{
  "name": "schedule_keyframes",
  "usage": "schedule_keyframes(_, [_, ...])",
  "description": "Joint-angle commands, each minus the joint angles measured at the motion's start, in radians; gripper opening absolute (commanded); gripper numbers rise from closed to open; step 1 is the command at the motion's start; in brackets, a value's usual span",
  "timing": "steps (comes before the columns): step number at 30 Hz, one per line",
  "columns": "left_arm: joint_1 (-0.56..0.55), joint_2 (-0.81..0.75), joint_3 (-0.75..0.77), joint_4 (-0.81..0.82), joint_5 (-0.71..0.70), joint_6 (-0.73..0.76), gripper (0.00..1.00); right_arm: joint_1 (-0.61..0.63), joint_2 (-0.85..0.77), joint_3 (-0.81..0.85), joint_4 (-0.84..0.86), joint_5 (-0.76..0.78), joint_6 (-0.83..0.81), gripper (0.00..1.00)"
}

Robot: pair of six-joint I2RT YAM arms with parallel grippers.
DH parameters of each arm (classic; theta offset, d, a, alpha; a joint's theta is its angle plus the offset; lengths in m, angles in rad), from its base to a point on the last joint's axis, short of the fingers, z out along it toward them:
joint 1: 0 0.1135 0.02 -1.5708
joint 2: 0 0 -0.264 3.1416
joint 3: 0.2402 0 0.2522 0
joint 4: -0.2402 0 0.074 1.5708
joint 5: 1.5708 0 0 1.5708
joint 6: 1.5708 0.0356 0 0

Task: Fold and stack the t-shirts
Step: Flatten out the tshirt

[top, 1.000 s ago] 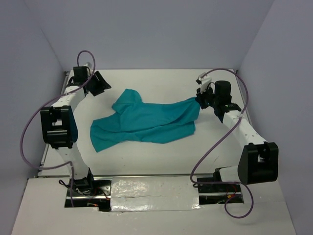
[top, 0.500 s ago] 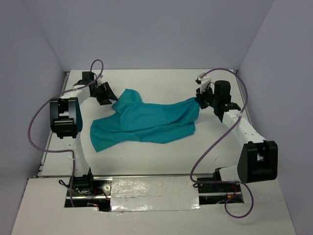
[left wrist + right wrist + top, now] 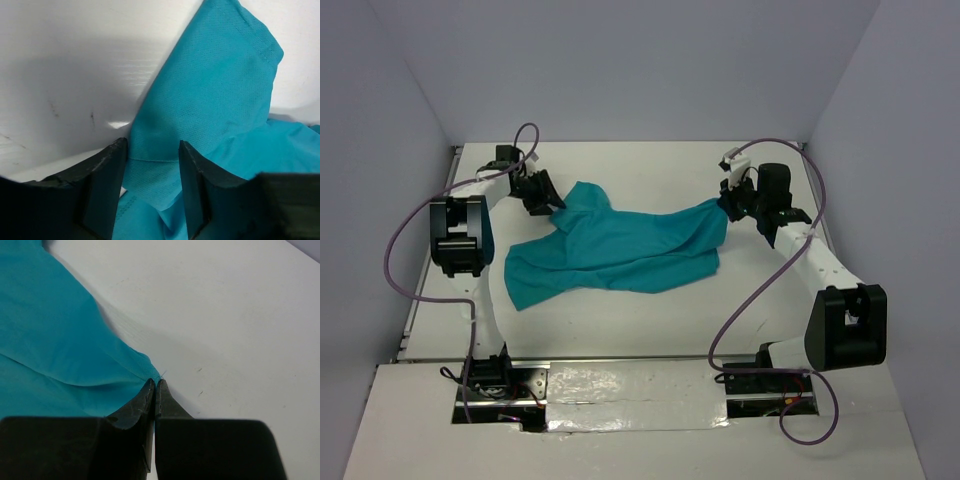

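On my left, my left pincer sits low over the white table, toward the far left corner. Its arm is bent sharply and a purple cable loops off it. The jaws stand apart, moderately wide, and they grip nothing.

In the left wrist view this pincer has its two dark fingers set on either side of a strip of the teal t-shirt. Cloth fills the gap between them, and the left finger stands right at the cloth's edge, where it meets the bare table. I cannot tell whether the fingers press on the fabric or only flank it. Ahead of them a narrow hemmed part of the shirt runs up and away to the upper right.

The t-shirt lies unfolded and rumpled across the middle of the table, stretched between my two pincers. Its left end rises in a bunch just beside my left pincer, and a broad flap spreads toward the near left. The body narrows to a point on the right.

At that point is my right pincer, closed tight on the shirt. In the right wrist view its fingertips press together with no gap and a corner of the teal cloth is pinched between them. The fabric is drawn into folds that fan out to the left. To the right of the tips there is only white table. My right arm runs back along the right side of the table, with its own purple cable hanging in a curve.
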Motion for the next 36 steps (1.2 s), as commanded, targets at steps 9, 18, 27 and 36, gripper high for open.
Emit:
schedule_keyframes(9, [-0.017, -0.005, 0.014, -0.021, 0.079, 0.017, 0.32, -0.009, 0.0, 0.046, 0.028, -0.015, 0.0, 0.0])
schedule_keyframes(18, [-0.016, -0.089, -0.015, 0.016, 0.089, -0.017, 0.0, -0.009, -0.005, 0.05, 0.033, -0.015, 0.002, 0.0])
schedule_keyframes(27, [0.004, -0.203, 0.025, 0.031, 0.056, -0.049, 0.0, -0.014, -0.014, 0.05, 0.036, -0.018, 0.006, 0.0])
schedule_keyframes(36, [0.009, -0.246, 0.028, 0.039, 0.048, -0.049, 0.0, -0.016, -0.009, 0.068, 0.042, -0.013, 0.008, 0.0])
